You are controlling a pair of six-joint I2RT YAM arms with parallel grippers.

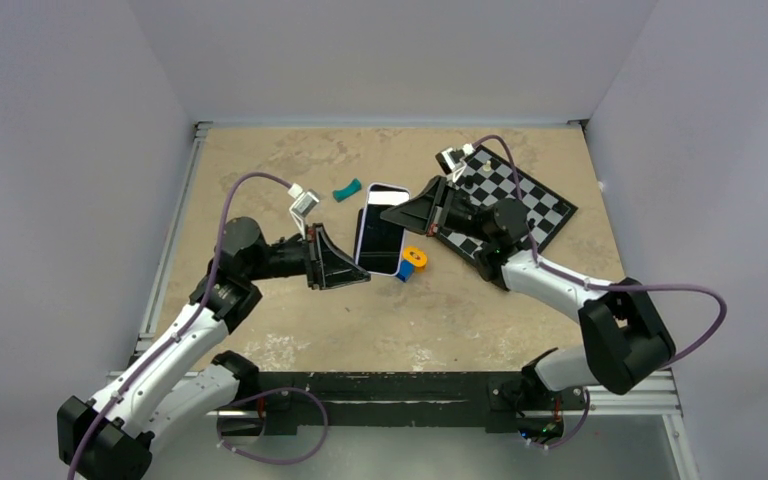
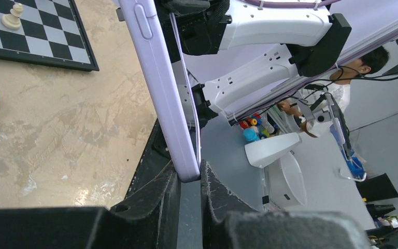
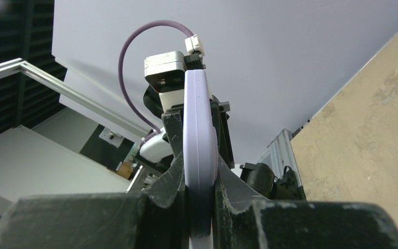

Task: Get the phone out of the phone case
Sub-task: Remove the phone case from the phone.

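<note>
Lilac plastic wraps the phone (image 1: 380,238), which sits screen-up inside its phone case (image 2: 161,78) just beside the chessboard (image 1: 525,195), on the side of the board that faces the left arm. The phone has not come out of the case.

The left pincer (image 1: 352,266) is closed on the corner of the phone case farthest from the chessboard. Its wrist view shows both fingers (image 2: 168,199) pressed against the end of the lilac edge, with no gap to either side. The right pincer (image 1: 412,211) is clamped on the long side of the case nearest the chessboard. From its own wrist camera the case stands edge-on, squeezed tight between the two dark fingers (image 3: 175,179).

A white chess piece (image 2: 13,15) stands on a square of the chessboard. An orange disc (image 1: 416,258) and a blue block (image 1: 403,271) touch each other on the tabletop (image 1: 260,180), near the chessboard corner closest to the phone. A teal piece (image 1: 346,189) lies well apart from the chessboard, beyond the phone case. Purple cables (image 1: 250,185) loop from both arms.
</note>
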